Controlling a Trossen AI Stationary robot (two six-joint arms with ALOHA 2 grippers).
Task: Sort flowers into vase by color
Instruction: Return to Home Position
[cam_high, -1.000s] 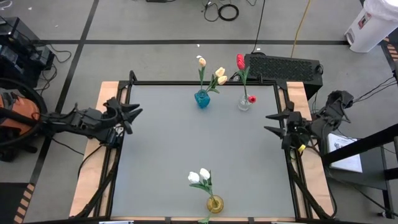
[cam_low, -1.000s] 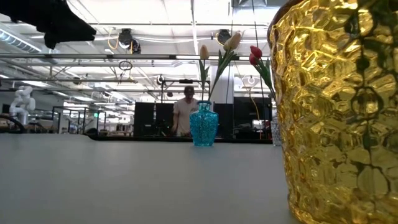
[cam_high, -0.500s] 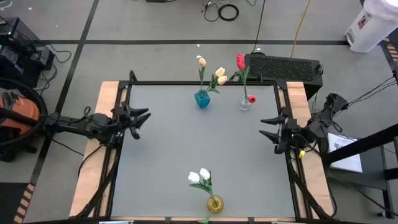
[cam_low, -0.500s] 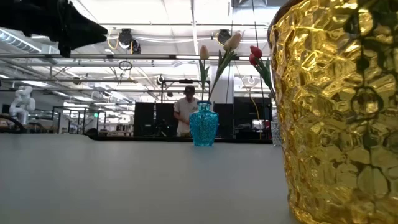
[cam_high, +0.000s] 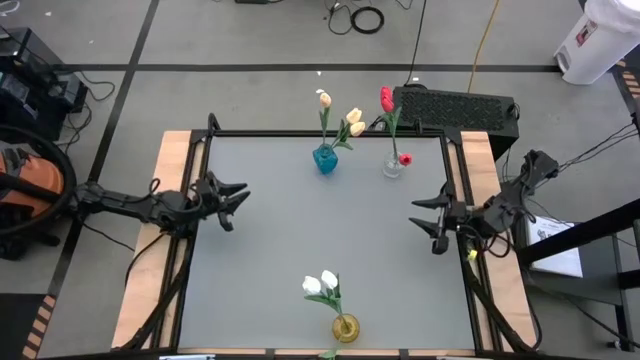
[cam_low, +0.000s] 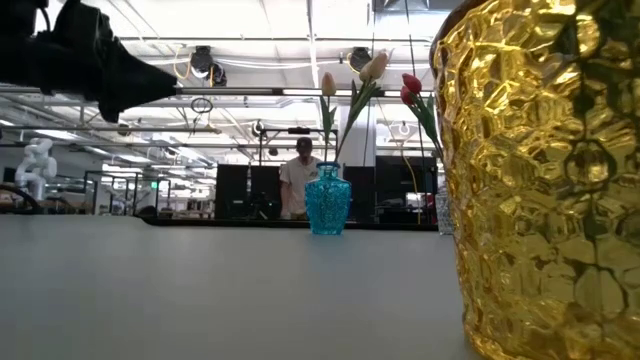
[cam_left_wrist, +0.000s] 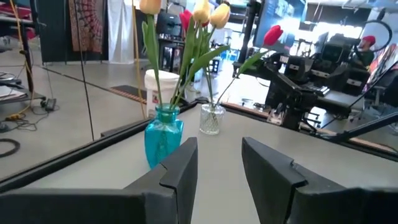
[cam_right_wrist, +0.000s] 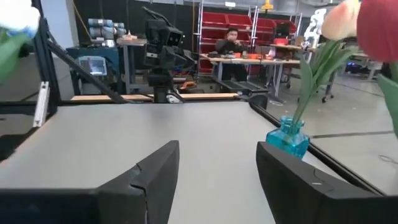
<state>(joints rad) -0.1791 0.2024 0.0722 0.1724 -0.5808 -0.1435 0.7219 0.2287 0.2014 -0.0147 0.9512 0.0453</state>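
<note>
- Left tool at mid-left and right tool at mid-right — both wide, empty.
- A low swing homeward could topple the dimpled gold vase, bottom centre.

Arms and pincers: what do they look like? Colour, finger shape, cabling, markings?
Left arm and right arm: matte black jointed links with dark cables looping off them. Left pincer and right pincer: two flat black wedge fingers each, stepped on the inner edge. Small yellow mark by the right wrist.
</note>
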